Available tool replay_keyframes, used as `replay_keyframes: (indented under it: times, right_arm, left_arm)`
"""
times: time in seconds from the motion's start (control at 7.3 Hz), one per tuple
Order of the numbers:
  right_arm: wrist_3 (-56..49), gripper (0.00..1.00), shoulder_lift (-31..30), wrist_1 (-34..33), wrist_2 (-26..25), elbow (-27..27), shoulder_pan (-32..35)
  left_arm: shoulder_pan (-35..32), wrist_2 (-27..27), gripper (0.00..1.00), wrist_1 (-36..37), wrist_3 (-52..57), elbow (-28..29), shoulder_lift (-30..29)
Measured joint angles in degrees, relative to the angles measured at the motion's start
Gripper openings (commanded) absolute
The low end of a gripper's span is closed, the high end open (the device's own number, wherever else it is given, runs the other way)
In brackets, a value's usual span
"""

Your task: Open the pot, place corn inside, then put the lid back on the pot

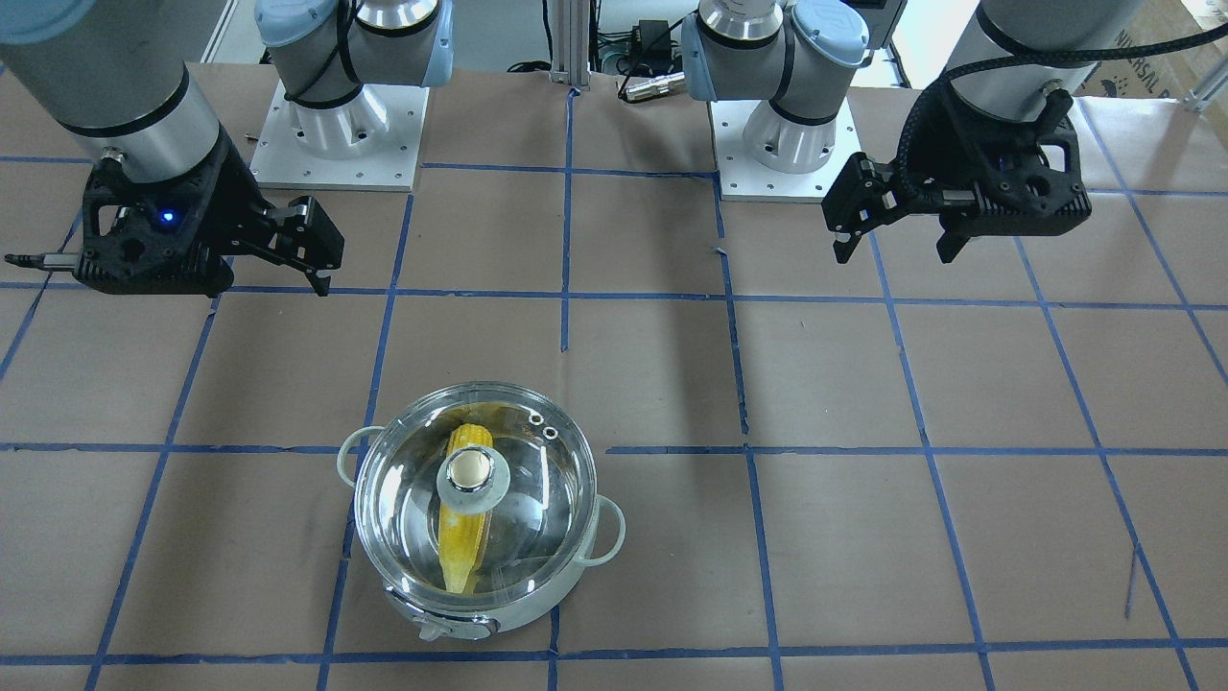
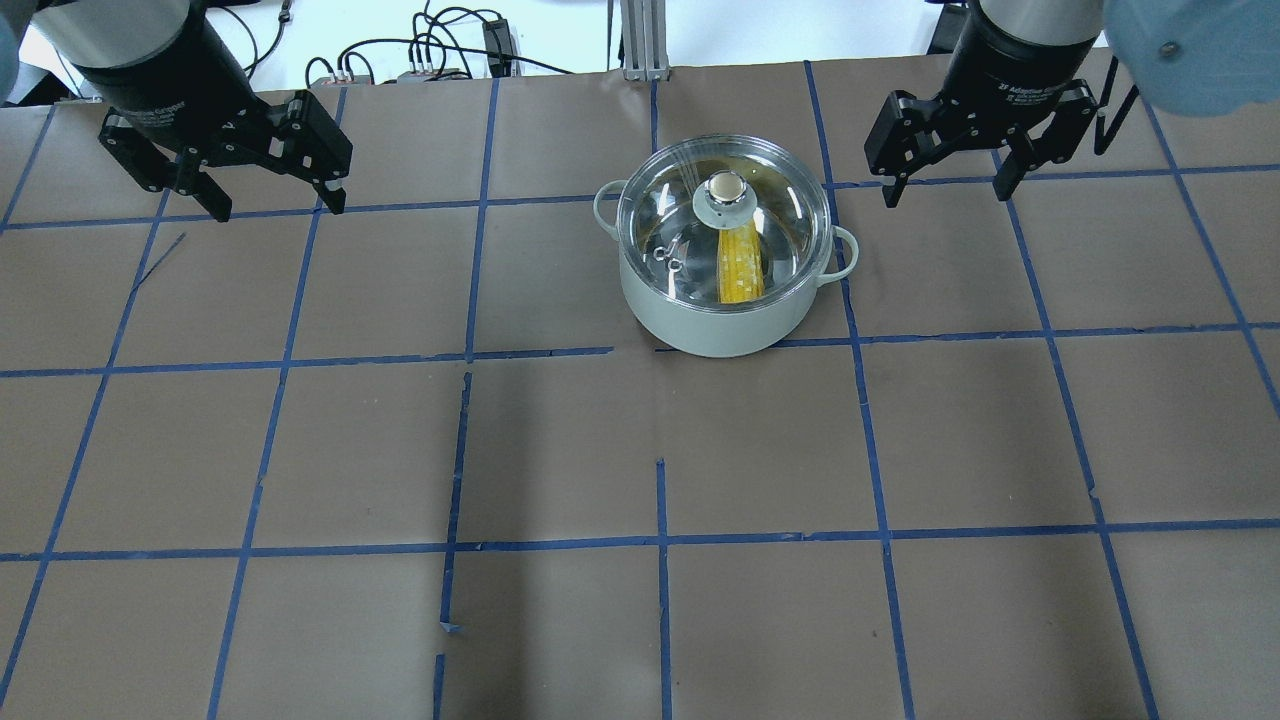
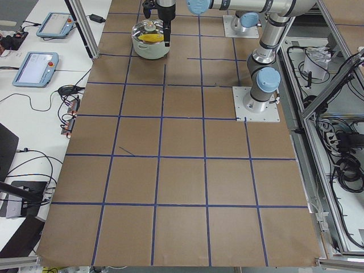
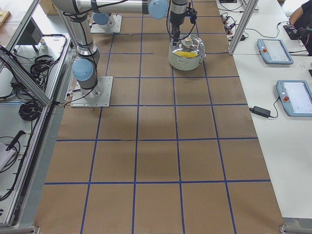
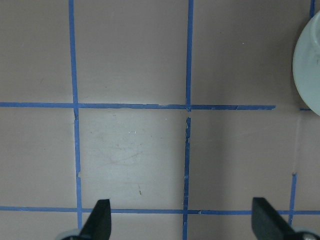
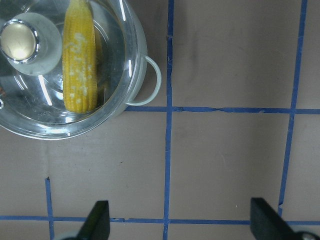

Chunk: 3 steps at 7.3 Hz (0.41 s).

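The pot [image 2: 700,325] stands on the far middle of the table with the glass lid [image 2: 785,215] seated on it, its beige knob [image 2: 727,188] on top. The yellow corn [image 2: 741,265] lies inside, seen through the glass. My right gripper [image 2: 945,190] is open and empty, raised just right of the pot. My left gripper [image 2: 270,205] is open and empty, far to the pot's left. The right wrist view shows the corn [image 6: 80,70] under the lid [image 6: 117,45]. The left wrist view shows only the pot's edge [image 5: 309,70].
The table [image 2: 640,450] is covered in brown paper with a blue tape grid. The two arm bases [image 1: 341,134] [image 1: 787,134] stand at the robot's edge. Cables and a metal post [image 2: 640,40] lie beyond the far edge.
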Motion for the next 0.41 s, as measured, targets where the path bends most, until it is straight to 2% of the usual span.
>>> replay_keyframes:
  times: [0.41]
  right_arm:
    - [0.10,1.00,-0.13,-0.16,0.02,-0.10,0.07]
  left_arm:
    - [-0.28,0.01,1.00,-0.02,-1.60,-0.39,-0.32]
